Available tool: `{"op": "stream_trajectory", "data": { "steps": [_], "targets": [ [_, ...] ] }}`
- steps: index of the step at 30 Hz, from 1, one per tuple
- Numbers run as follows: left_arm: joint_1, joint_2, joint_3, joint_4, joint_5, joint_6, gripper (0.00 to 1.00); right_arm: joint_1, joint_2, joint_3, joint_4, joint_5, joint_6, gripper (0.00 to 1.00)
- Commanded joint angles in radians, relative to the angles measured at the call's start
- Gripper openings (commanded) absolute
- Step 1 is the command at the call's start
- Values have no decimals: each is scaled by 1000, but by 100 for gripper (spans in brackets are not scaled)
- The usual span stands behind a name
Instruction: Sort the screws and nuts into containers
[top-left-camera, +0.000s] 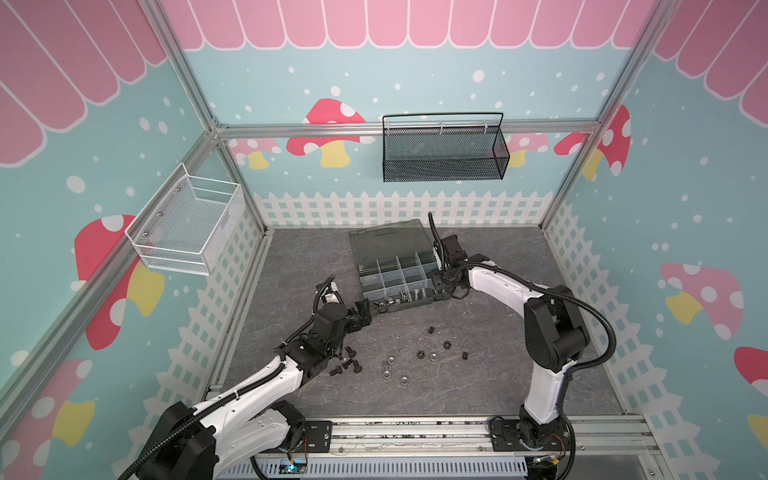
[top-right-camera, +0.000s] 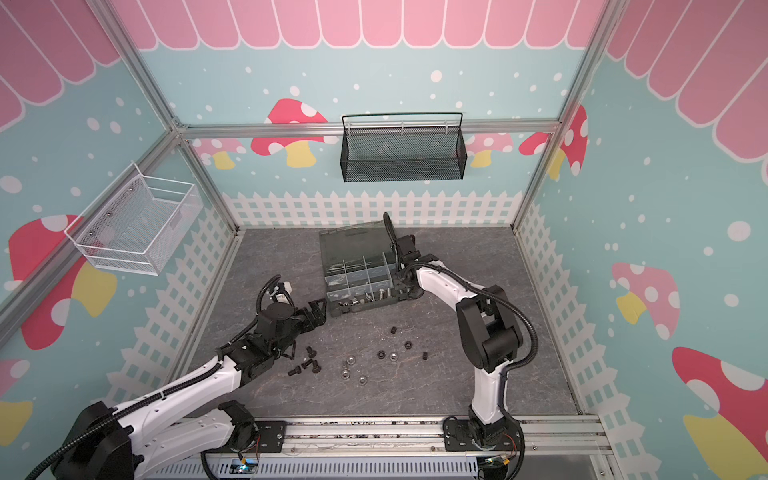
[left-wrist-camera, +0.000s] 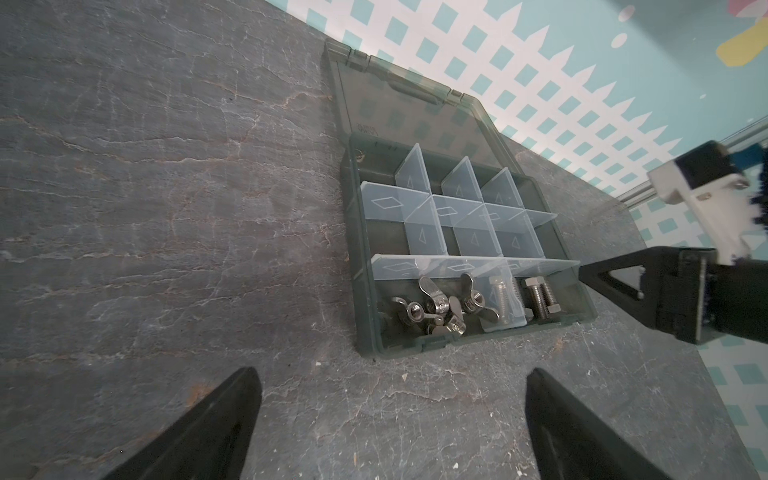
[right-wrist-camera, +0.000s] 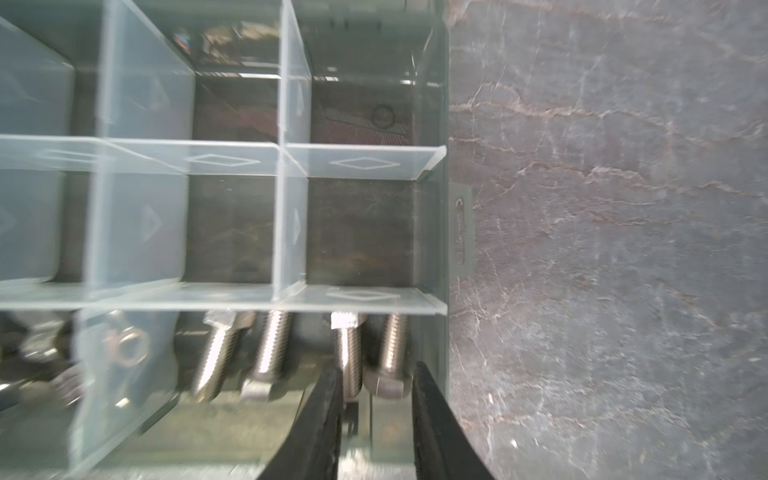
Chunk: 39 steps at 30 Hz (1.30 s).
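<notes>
Below the right fingers (right-wrist-camera: 432, 415) lies a silver screw (right-wrist-camera: 388, 353).

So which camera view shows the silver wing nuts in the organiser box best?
The left wrist view: the wing nuts lie sharp and unobstructed, piled in one compartment. In both top views they are only tiny silver specks. The right wrist view shows them blurred, partly behind a divider.
</notes>
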Motion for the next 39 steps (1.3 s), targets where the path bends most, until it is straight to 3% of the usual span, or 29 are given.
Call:
{"op": "stream_trajectory", "data": {
  "steps": [1,9,18,22,27,34,39],
  "targets": [
    [8,-28,8,-45,-37,-16,100,0,-87,-44,-1,-38,41,34],
    [12,-86,-13,-161,-37,-54,100,3,-222,-179,29,-8,107,46],
    [13,-185,-26,-436,8,-156,99,2,-351,-329,122,51,191,76],
    [12,-255,-43,-567,40,-226,100,1,-367,-361,135,86,213,98],
    [-16,-314,-91,-660,85,-349,99,0,-366,-388,155,101,230,98],
    [-188,-312,-120,-679,60,-552,95,2,-345,-391,160,104,248,98],
    [-263,-296,-87,-761,38,-623,91,1,-336,-400,161,101,250,98]
  ]
}}
